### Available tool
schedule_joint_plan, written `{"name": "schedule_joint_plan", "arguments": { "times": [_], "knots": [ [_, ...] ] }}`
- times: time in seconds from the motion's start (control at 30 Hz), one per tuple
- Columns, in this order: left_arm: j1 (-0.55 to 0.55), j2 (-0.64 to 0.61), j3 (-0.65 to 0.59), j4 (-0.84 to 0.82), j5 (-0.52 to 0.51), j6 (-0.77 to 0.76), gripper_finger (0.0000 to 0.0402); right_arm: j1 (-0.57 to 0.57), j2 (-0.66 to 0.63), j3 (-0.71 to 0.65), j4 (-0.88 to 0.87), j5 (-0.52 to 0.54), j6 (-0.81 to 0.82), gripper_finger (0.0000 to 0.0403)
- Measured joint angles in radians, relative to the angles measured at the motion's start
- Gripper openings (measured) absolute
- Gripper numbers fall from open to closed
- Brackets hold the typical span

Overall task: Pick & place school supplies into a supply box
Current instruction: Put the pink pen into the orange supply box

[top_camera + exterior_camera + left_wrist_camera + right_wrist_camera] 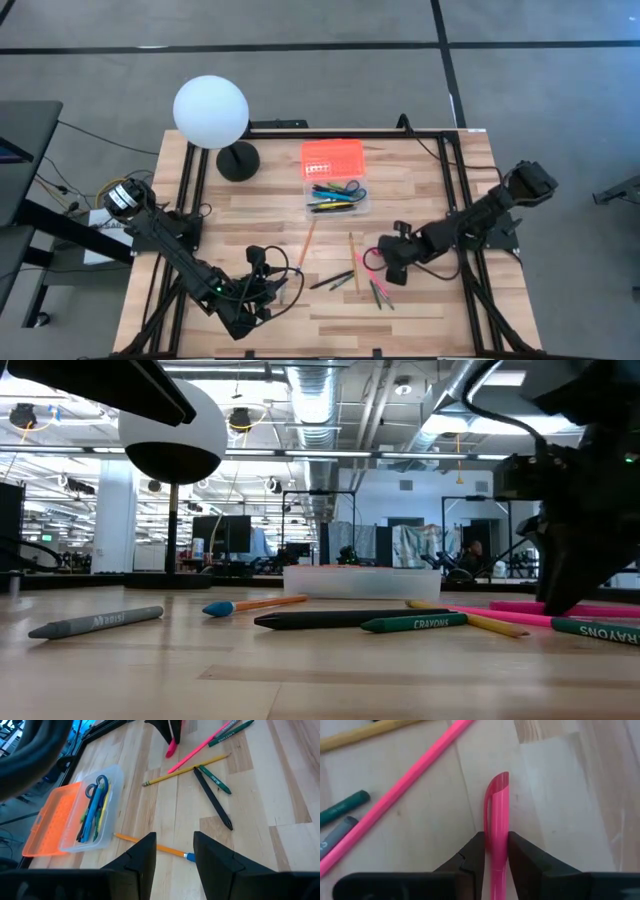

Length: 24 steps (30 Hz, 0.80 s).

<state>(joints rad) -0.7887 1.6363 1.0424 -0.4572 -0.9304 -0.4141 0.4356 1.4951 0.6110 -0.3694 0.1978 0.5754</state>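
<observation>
The supply box [335, 176] lies open on the table's far middle: orange lid [52, 817] flat, clear base [100, 810] holding pens and blue-handled scissors [97, 785]. Loose on the table are an orange pencil [150, 845], a yellow pencil [187, 769], a black pen [212, 800], green crayons [217, 782], a pink pencil [395, 795] and a grey crayon [95, 622]. My right gripper [496, 842] is shut on a pink marker [497, 815] right of them. My left gripper [175, 850] hangs open above the orange pencil near the table's near edge. My right gripper pinches the pink marker's barrel [497, 847] between its two fingers, just behind the clipped cap. The fingers lie along the marker, and the cap end [498, 782] sticks out ahead of them. I cannot tell whether that end touches the table.
A white globe lamp [211, 112] on a black base [238, 160] stands at the table's far left, beside the box. Black frame rails run along the left and right edges. Bare wood shows along the near edge and near the left arm.
</observation>
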Motion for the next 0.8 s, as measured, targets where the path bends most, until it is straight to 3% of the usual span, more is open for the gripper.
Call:
{"name": "schedule_joint_plan", "arguments": {
  "times": [0.27, 0.8],
  "knots": [
    [0.0, 0.0, 0.0, -0.003, 0.002, -0.007, 0.0126, -0.067, 0.027, 0.006, -0.022, -0.116, 0.018, 0.0072],
    [0.0, 0.0, 0.0, -0.003, 0.004, -0.001, 0.0126, -0.084, 0.02, 0.006, -0.034, -0.133, 0.007, 0.0083]
  ]
}}
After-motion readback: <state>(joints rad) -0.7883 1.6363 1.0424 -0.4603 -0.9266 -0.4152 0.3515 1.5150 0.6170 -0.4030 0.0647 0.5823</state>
